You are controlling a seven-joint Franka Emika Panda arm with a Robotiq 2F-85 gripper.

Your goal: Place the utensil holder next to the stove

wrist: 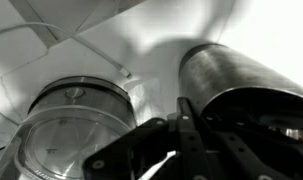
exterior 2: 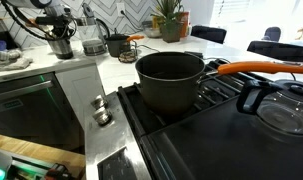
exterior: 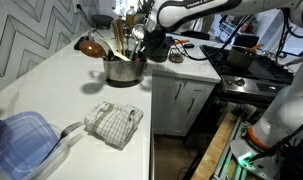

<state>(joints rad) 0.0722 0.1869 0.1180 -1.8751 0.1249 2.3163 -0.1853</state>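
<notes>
My gripper [wrist: 186, 128] is closed tight, the two fingers [wrist: 181, 112] nearly together with only a very small gap between them. Their tips sit right against the near wall of the utensil holder [wrist: 241, 85]. I cannot tell whether a bit of its rim is pinched between them. In both exterior views my gripper [exterior: 151, 47] [exterior 2: 59, 26] hangs just over the holder's stove-side edge, among the handles.

The utensil holder [exterior: 124, 68] [exterior 2: 61, 47] stands upright on the white desk [exterior: 61, 90], well apart from the stove [exterior: 249, 75] [exterior 2: 221, 140], near the desk's edge, away from the tiled wall. Wooden spoons and a shiny metal slotted spoon stick out of it.

Between the holder and the stove, on the same desk, stands a clear glass kettle [exterior 2: 92, 42]; in the wrist view its lid [wrist: 76, 125] is just beside my fingers, on the side away from the holder. Nearer the stove than the kettle is a small dark pot [exterior 2: 117, 46], and a potted plant [exterior 2: 171, 20] stands behind it, off the stove's back corner.

On the stove itself sits a large dark saucepan [exterior 2: 171, 82] with an orange handle, and a glass carafe stands on a flat black plate beside it.

Farther from the stove than the holder, toward the desk's front edge, lie a checked dish towel [exterior: 113, 122] and a blue plastic container [exterior: 26, 140].
</notes>
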